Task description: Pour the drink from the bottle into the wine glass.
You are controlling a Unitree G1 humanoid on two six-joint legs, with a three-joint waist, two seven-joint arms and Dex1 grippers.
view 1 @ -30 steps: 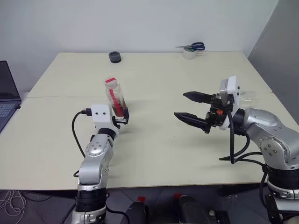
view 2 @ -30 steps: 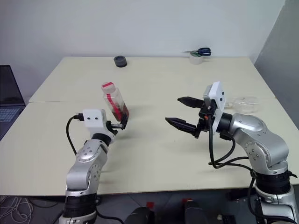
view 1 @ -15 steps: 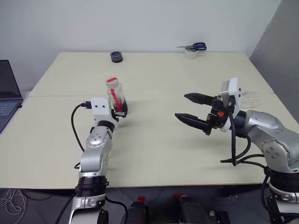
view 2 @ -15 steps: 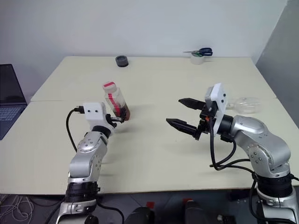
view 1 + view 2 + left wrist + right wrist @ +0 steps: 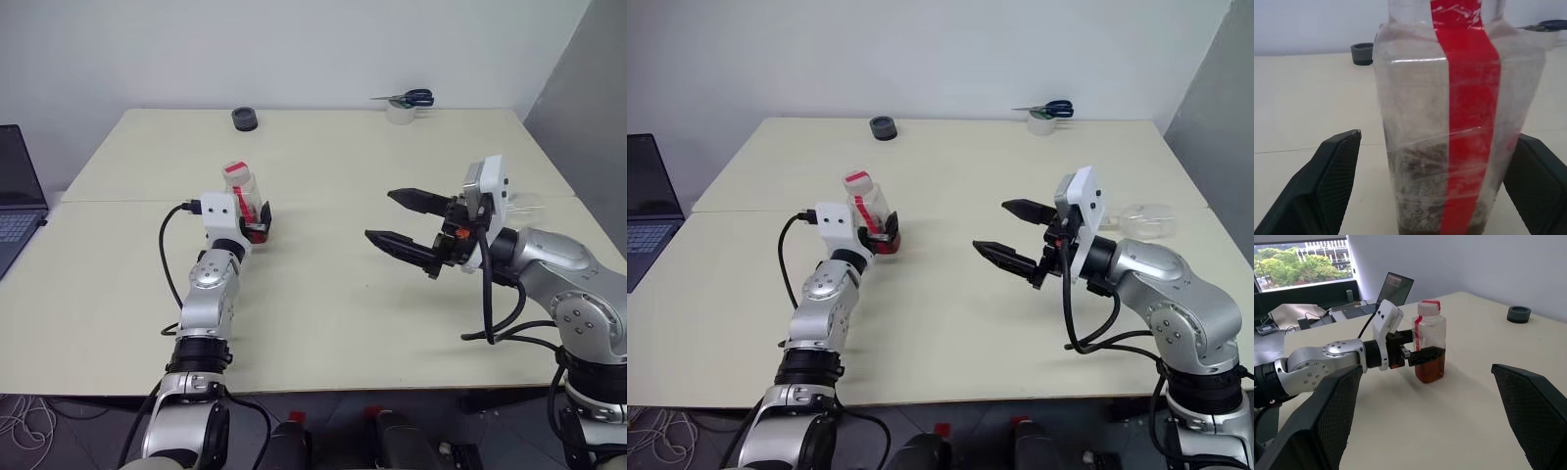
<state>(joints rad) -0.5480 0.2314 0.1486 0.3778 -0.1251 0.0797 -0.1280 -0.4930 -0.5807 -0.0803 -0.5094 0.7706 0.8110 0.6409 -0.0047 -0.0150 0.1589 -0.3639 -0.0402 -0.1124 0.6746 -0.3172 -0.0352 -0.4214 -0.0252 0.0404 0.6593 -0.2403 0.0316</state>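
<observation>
Left tool [image 5: 257, 221] astride the bottle [image 5: 1429, 348], fingers apart and not clamped; right tool [image 5: 404, 227] gaping, empty, well apart.
The grip wants to be square and low on the flat plastic sides before lifting. Squarish clear bottle on the matte cream table [image 5: 323, 294], red-taped white cap and red strip, amber drink [image 5: 1430, 370] low. Farther right, the wine glass [image 5: 1144, 217] on the table.

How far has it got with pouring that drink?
Barely started. Done: the open left gripper is placed around the bottle, which stands on the table. In hand: closing on it; one side still shows a gap. Left: the white cap is on, the drink is inside, and the wine glass is far off.
</observation>
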